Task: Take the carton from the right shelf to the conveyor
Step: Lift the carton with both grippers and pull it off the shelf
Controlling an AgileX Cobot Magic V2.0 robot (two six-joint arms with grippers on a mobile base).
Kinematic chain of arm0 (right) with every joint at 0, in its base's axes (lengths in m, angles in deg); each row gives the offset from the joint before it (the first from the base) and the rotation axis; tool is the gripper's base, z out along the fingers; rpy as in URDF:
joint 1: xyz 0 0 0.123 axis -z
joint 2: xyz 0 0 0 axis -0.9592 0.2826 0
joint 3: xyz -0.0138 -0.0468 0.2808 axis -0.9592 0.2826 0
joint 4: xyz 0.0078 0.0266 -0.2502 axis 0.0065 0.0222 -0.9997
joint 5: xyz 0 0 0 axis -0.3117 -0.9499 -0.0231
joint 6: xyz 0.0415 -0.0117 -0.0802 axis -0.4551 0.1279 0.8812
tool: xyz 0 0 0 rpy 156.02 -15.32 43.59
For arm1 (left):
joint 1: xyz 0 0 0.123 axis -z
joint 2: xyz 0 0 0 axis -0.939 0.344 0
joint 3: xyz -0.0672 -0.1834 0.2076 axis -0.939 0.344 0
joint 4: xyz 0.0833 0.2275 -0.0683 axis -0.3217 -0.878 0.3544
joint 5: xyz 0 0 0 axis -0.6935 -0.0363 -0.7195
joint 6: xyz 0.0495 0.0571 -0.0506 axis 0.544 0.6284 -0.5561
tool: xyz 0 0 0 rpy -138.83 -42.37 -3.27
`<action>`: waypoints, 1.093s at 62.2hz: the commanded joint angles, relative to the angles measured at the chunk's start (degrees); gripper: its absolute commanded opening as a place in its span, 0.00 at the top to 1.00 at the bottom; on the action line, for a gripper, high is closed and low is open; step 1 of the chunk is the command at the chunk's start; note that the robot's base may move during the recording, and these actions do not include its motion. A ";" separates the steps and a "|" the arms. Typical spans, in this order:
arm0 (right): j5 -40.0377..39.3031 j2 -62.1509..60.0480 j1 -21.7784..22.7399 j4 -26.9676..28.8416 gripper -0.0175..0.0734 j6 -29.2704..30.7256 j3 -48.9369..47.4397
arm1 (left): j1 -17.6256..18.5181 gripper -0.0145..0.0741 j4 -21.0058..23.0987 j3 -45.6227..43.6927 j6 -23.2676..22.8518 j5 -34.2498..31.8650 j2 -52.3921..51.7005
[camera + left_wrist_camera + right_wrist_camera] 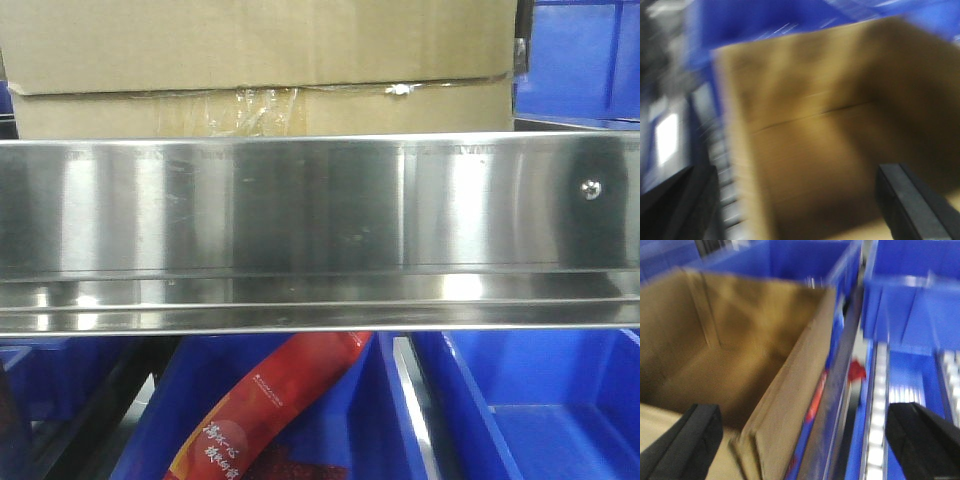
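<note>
The brown carton point(260, 50) sits on the right shelf behind its shiny steel front rail point(300, 210), clear tape along its seam. A finger of my right gripper shows at the carton's right edge in the front view. In the blurred left wrist view my left gripper point(795, 210) is open over the carton point(815, 125): one finger point(675, 210) is outside its left wall, the other point(915, 205) inside. In the right wrist view my right gripper point(805, 445) is open astride the right wall of the carton point(785, 405): one finger point(687, 440) is inside, the other point(925, 440) outside. The conveyor is out of view.
Blue plastic bins point(540, 410) stand below the rail; one holds a red packet point(270, 410). More blue bins point(580, 55) stand right of the carton and behind it point(805, 260). White roller tracks point(877, 405) run beside the carton. A small screw point(592, 187) sits in the rail.
</note>
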 commanded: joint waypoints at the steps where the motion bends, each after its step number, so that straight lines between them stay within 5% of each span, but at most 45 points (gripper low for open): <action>1: 5.96 5.37 -0.23 -0.56 0.19 -1.41 -8.77 | 0.05 0.23 -4.36 -6.73 -2.55 6.07 3.86; 9: 14.19 14.85 -0.23 -1.09 0.19 -3.02 -21.27 | -1.63 0.23 -4.21 -16.52 -3.45 13.52 10.73; 23: 16.24 28.81 -0.23 -1.16 0.19 -3.13 -37.07 | -5.05 0.23 -0.97 -22.02 -3.45 13.82 18.61; 68: 16.24 42.53 -0.93 -4.15 0.19 -2.81 -39.01 | -5.96 0.23 -0.86 -22.02 -3.45 13.82 27.21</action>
